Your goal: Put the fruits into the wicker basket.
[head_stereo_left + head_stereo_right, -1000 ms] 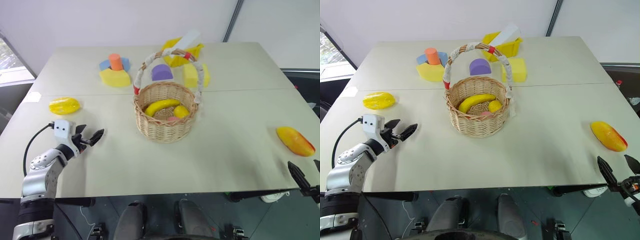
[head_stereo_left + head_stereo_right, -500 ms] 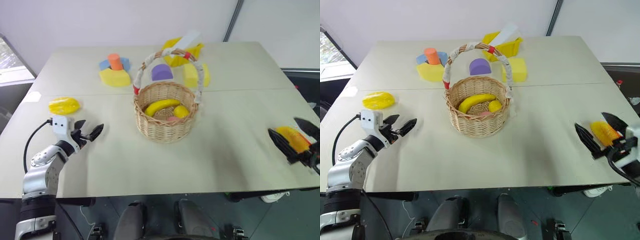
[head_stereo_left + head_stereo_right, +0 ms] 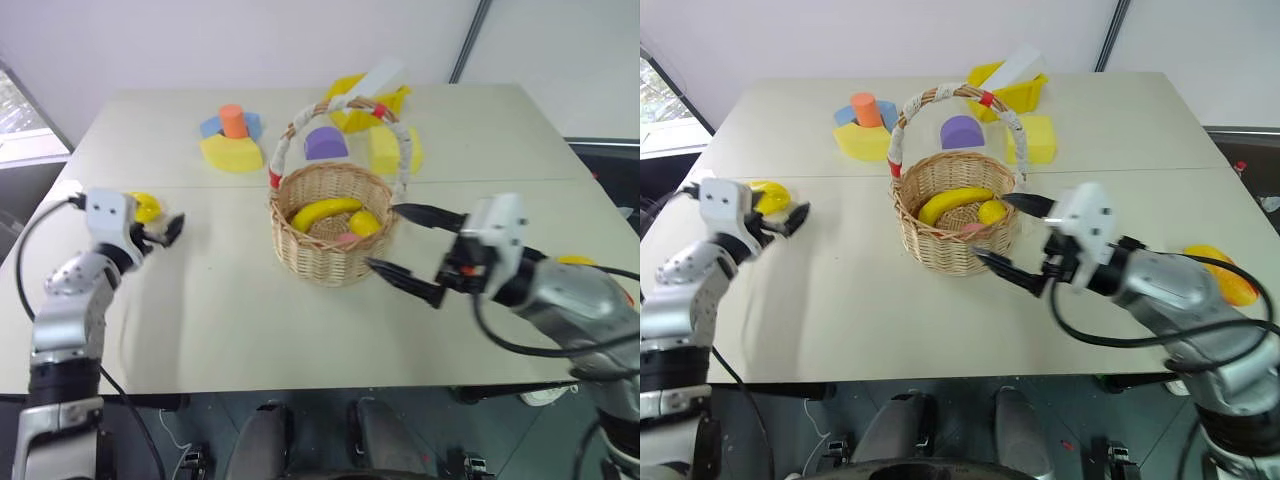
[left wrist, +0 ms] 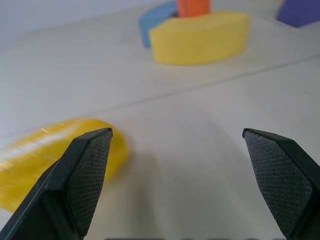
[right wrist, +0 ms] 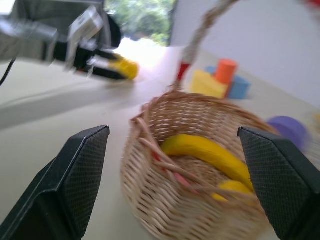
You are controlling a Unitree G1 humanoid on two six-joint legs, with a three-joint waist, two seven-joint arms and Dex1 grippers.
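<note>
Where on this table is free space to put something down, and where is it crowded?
Free: the near strip of the table in front of the wicker basket, between both arms. Crowded: the far edge, with foam blocks and the yellow open box behind the basket.

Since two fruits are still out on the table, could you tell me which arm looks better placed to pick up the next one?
Left, probably. The left gripper stands open right beside the yellow oval fruit. The right gripper is open by the wicker basket, away from the orange-blushed fruit at the table's right edge.
</note>
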